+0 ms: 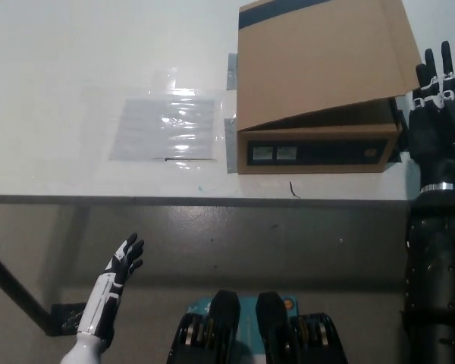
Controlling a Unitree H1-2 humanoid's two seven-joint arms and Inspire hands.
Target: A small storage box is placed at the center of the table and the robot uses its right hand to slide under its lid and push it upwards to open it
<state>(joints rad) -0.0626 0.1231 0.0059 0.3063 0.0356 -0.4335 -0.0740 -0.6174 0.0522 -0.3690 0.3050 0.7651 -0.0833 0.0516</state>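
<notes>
**Cardboard lid lifting at its right front corner**

The storage box sits on the white desk, toward its right and close to the front edge rather than dead centre. It is plain brown cardboard, and its lid is a broad flat flap, hinged along the left side by the look of it. The lid's front edge is tilted, with a wedge of shadow opening toward the right corner.

The black right robot hand stands just beside that corner, fingers straight and spread, grasping nothing; whether a fingertip touches the lid edge cannot be told. The white left robot hand rests low below the desk edge, released, fingers apart.

The lid likely handles as light and fairly stiff, yet prone to bowing if pushed at one corner only. The box may slide on the smooth desk. The best purchase seems to be under the right lip, nearer the middle. A clear plastic sheet lies left of the box.
</notes>
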